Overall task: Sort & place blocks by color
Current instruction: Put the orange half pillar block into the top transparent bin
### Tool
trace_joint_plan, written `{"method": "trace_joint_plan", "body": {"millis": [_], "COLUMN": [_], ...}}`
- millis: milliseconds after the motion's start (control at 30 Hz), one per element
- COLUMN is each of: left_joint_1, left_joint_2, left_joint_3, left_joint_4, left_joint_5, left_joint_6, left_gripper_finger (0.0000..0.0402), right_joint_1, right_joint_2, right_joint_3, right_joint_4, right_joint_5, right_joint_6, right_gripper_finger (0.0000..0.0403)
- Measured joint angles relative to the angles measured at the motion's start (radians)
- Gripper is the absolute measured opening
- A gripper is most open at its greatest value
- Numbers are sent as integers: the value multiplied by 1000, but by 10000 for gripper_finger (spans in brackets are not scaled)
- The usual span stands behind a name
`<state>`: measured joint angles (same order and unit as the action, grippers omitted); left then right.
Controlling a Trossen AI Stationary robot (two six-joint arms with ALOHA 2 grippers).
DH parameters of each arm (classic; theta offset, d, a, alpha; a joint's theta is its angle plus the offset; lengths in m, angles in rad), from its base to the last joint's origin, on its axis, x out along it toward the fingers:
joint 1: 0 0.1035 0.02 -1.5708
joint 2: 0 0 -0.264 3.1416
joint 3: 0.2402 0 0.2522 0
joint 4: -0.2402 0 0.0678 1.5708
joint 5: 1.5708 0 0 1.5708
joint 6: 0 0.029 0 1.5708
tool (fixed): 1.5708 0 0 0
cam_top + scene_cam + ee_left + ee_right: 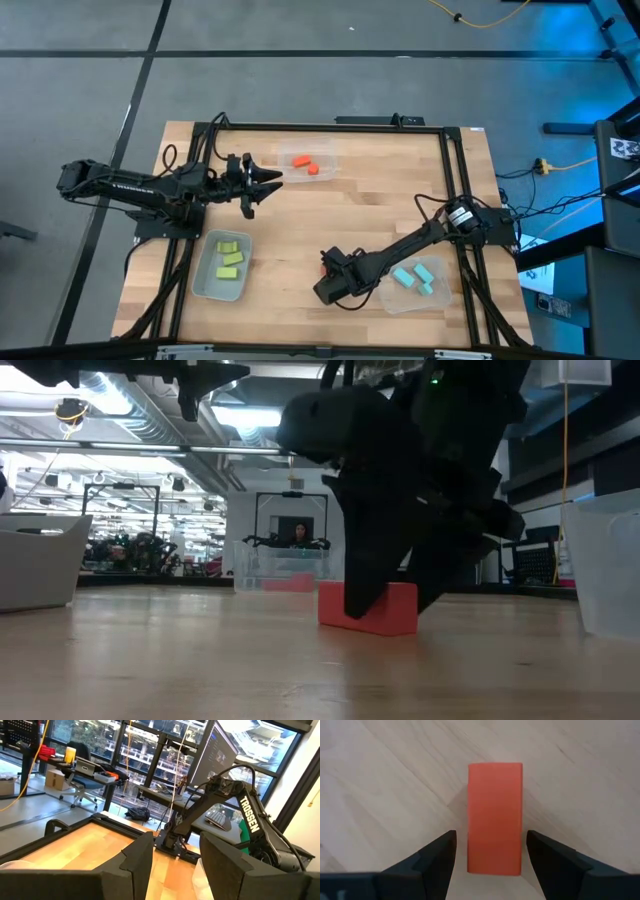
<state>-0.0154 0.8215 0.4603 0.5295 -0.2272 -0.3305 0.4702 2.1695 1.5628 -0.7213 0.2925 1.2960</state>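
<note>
Right wrist view, closest in: right gripper (490, 857) w/ fingers spread, straddling an orange-red block (495, 817) that lies flat on the wooden desk (380, 785); a gap shows on both sides, so neither finger touches it. Low view has the same block (368, 608) on the desk w/ the dark gripper down over it, one finger in front of its left part. High view puts this block (326, 265) at the near-centre of the desk, just beside the right gripper (330, 275), w/ the right arm reaching in from the desk's right edge. Near it to the right, a clear bin (445, 292) holds three light blue blocks (417, 276). At the near left, a grey bin (205, 285) holds three yellow-green blocks (230, 258). Farther back, left gripper (272, 180) hangs off the desk w/ fingers spread and nothing between them, pointing toward the far bin (330, 158), which holds two orange-red blocks (305, 164). Left wrist view shows its two dark fingers (140, 857) apart, w/ the right arm and a room w/ shelving and windows beyond. In the low view's far background, past the far bin, a person (300, 535) sits in the workshop; too small to tell more.
</note>
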Motion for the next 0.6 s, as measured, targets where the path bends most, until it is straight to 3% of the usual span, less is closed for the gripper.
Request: {"method": "trace_joint_plan", "body": {"millis": [400, 500, 600], "left_joint_1": [0, 0, 0], "left_joint_2": [0, 0, 0], "left_joint_3": [0, 0, 0], "left_joint_4": [-1, -1, -1], "left_joint_5": [0, 0, 0], "left_joint_6": [0, 0, 0], "left_gripper_finger": [154, 154, 154], "right_joint_1": [0, 4, 11], "right_joint_2": [3, 3, 3], "right_joint_3": [0, 0, 1], "right_joint_4": [-4, -5, -5], "right_joint_5": [-6, -5, -1], "right_joint_6": [-26, -25, -25], "right_gripper_finger": [240, 202, 138]}}
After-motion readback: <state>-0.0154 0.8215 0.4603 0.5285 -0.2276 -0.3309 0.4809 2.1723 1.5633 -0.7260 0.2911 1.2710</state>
